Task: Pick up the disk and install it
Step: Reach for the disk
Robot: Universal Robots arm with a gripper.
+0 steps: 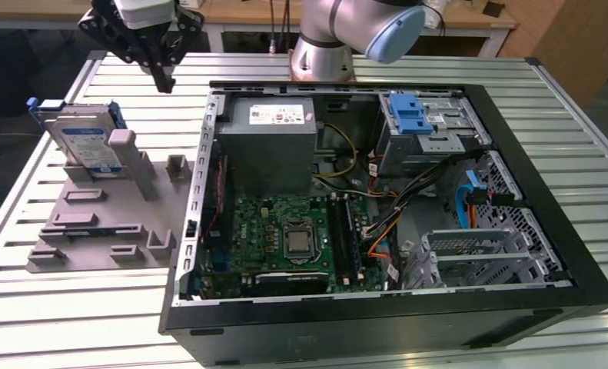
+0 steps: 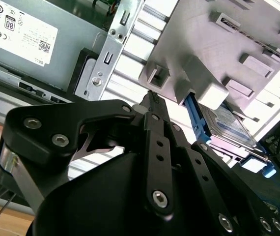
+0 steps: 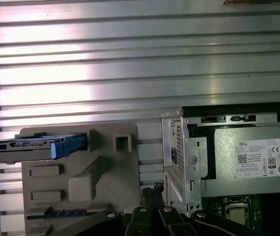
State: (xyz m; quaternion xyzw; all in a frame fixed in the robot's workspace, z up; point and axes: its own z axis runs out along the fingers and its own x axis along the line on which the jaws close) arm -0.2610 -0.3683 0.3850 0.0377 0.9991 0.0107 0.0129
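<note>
While my pincer hangs pressed together, empty, over the tabletop, the disk stands apart at seven o'clock from it in the exterior view.

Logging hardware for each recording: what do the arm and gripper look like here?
The arm is silver-grey and tubular, with a rounded light-blue joint cap. The gripper is black, built of bolted linkage bars with silver screw heads, plus a white wrist block.
</note>
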